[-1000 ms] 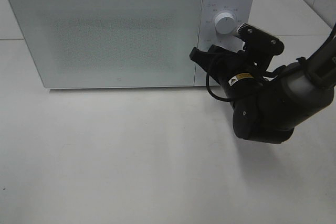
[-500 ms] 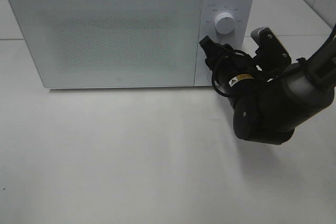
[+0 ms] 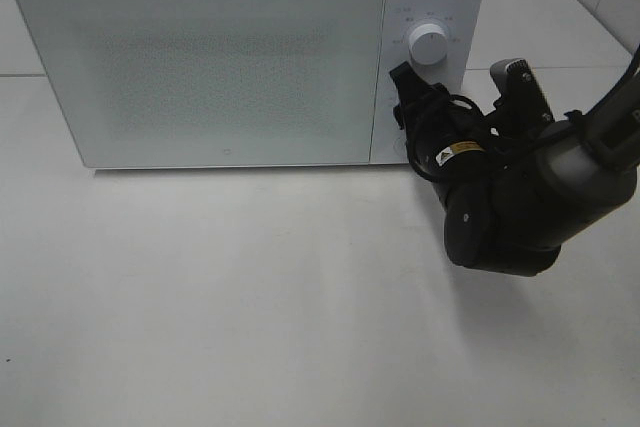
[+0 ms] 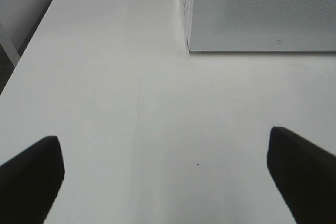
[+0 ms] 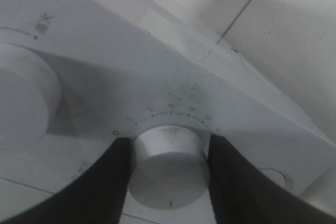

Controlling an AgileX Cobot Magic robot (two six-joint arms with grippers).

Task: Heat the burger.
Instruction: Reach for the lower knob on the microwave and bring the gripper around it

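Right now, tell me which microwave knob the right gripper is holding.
The numbered knob, clamped in the right gripper; the other knob stands free, with no scale of numbers around it.

The microwave door (image 3: pixel 200 67) looks smooth and slightly glossy, with a fine dotted pattern. Its lower knob (image 5: pixel 168 163) is white plastic, matt. The table (image 3: pixel 250 307) is white, smooth, softly shining.

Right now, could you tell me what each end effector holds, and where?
Right end effector: the lower dial on the microwave, clasped by its sides. Left end effector: open, holding nothing.
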